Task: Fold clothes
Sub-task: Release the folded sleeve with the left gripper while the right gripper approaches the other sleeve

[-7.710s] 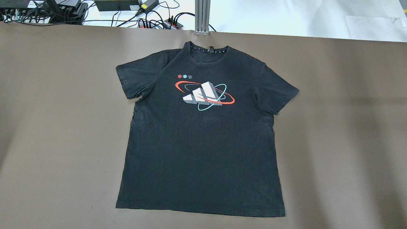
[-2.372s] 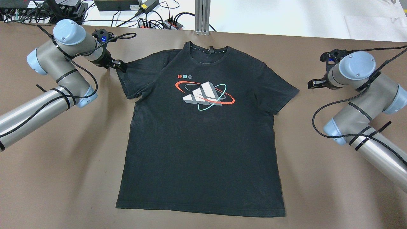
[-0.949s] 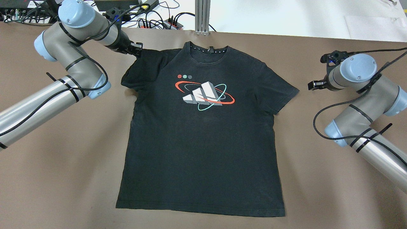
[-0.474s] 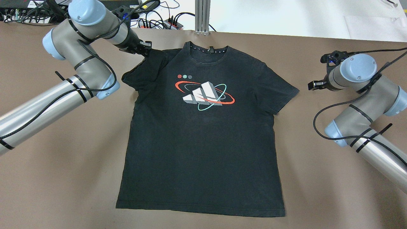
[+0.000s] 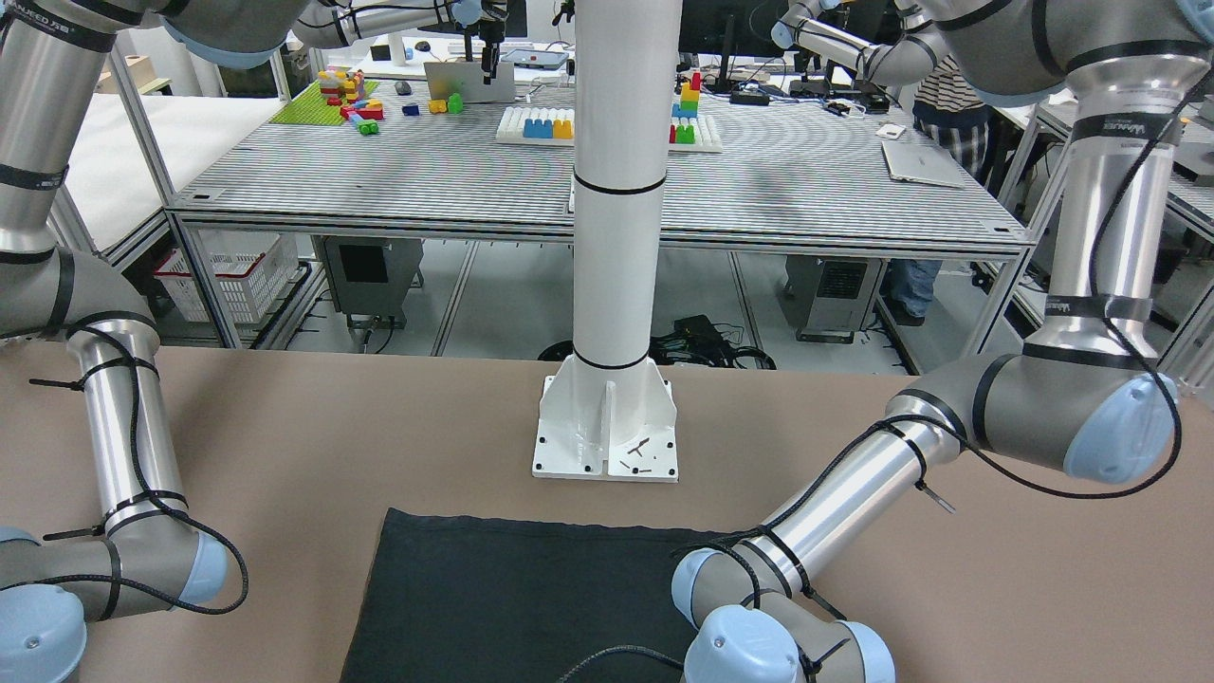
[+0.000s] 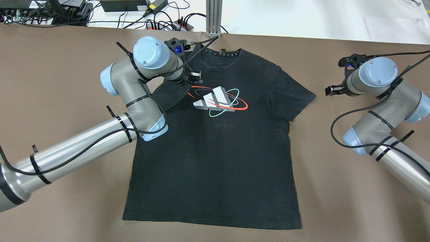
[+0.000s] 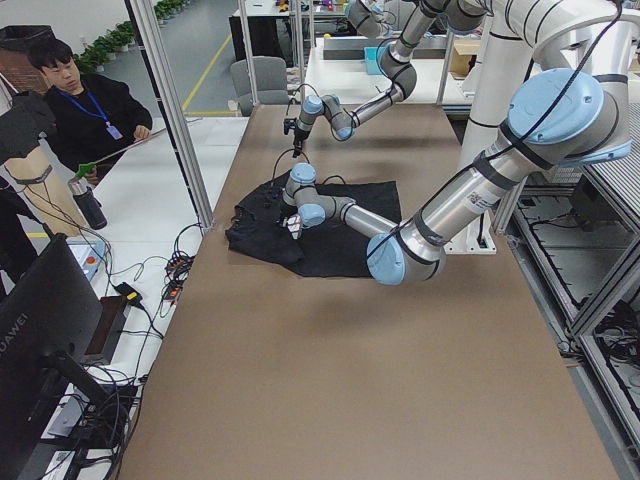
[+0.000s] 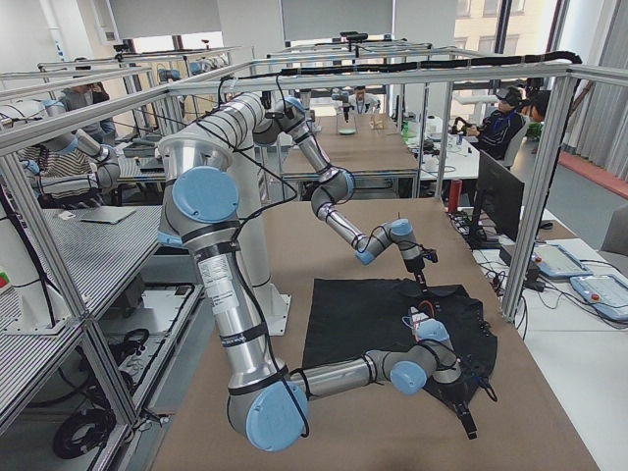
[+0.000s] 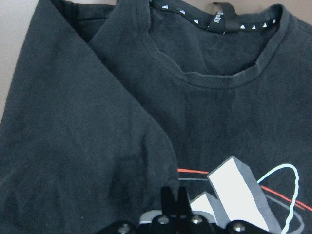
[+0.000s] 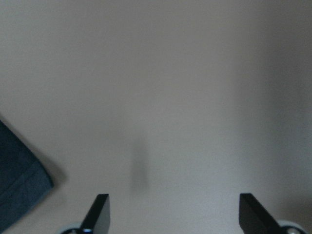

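Hem of the black T-shirt [image 6: 215,161] lies nearest my station, flat and straight on the brown table [image 6: 67,201], chest print facing up and collar pointing away from me.

Changes against the overhead view half a second earlier:
- The left gripper [image 6: 195,75] has travelled from the outer shoulder of the garment to a position over the upper chest, just beside the print.
- The left-side sleeve [image 6: 169,94] has come with it. It now lies folded diagonally inward over the chest instead of standing up at the shoulder.
- The fold now covers the left end of the red ring and most of the three small round marks above it.
- The right arm has not moved. The right-side sleeve [image 6: 295,97] remains spread flat.

Gripper condition:
- Left: I read the fingertips [image 9: 174,197] as pressed together on the edge of the folded sleeve.
- Right gripper [image 10: 175,212]: fingers spread wide, hovering over bare table just off the right-side sleeve, touching nothing.

Markings:
- The chest print [image 6: 218,101] is three slanted grey-white bars crossed by a red ring and a teal ring. I can read no lettering on it.
- The neck label [image 9: 218,19] carries text too small to read.
- Beyond the table end on the left, a monitor [image 7: 40,330] shows the lettering HUAWEI on its back.
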Robot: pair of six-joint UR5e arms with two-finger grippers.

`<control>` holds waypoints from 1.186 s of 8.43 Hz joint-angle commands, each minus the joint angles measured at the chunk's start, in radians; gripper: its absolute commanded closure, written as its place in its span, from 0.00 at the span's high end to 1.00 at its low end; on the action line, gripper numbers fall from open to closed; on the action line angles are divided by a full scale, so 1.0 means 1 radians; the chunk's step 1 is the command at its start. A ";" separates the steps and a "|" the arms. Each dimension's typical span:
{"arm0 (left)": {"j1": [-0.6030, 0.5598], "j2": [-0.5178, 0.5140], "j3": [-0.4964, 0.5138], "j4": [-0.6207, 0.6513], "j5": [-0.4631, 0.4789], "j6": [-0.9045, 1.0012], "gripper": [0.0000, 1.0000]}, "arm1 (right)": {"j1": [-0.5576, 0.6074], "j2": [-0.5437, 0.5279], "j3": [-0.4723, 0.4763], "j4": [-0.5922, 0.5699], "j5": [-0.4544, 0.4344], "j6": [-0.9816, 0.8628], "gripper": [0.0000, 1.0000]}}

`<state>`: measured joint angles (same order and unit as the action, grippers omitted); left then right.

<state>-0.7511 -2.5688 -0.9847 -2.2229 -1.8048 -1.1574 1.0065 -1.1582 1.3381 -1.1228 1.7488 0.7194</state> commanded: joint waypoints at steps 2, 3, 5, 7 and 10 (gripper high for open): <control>-0.030 -0.036 0.052 0.000 0.001 -0.059 0.12 | -0.009 0.000 0.000 0.000 0.000 0.000 0.94; -0.019 -0.034 0.049 -0.003 0.004 -0.045 0.66 | -0.014 0.000 0.000 0.000 0.002 0.000 0.94; -0.011 -0.036 0.008 -0.005 -0.002 -0.050 0.95 | -0.014 0.008 -0.002 0.000 0.002 0.003 0.94; -0.011 -0.036 0.005 -0.004 -0.004 -0.050 0.95 | -0.020 0.050 -0.019 0.001 0.029 0.113 0.94; -0.011 -0.034 0.005 -0.006 -0.001 -0.048 0.95 | -0.043 0.075 -0.107 0.188 0.075 0.251 0.94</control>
<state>-0.7625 -2.6041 -0.9795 -2.2285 -1.8072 -1.2060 0.9759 -1.0983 1.2879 -1.0478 1.7974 0.8991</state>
